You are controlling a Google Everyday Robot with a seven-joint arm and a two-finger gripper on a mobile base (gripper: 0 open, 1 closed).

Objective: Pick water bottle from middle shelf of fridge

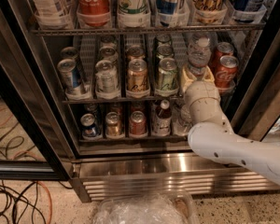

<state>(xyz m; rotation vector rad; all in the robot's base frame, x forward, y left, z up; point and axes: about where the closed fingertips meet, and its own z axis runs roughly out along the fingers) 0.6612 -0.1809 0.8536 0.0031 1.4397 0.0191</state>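
- White cap and clear ribbed body mark the water bottle (199,55). It stands upright in the second lane from the right of the middle shelf (121,99), between a green-toned can (167,73) on its left and a red can (226,69) on its right.
- Claw (196,76) sits at the bottle's lower part, just above the shelf's front rail. The white wrist (203,101) is directly below it and the forearm (242,148) runs off to the near right. Whether the claw grips the bottle cannot be told, since the wrist hides the contact.
- Fridge (154,171) stands open at this bay. A rack of drink cans (93,1) lies above the middle shelf, and a lower rack holds small cans and a dark bottle with a red neck band (163,113).
- Step in hand, as judged: the grasp itself. The reach looks complete, and the bottle stands on its rack, not yet lifted.
- Next move calls for a firm hold low on the bottle, then a slight lift to clear the front rail and a straight pull toward the near side. The bottle should stay upright so that its cap passes under the rack above and neither neighbouring can is dragged along.
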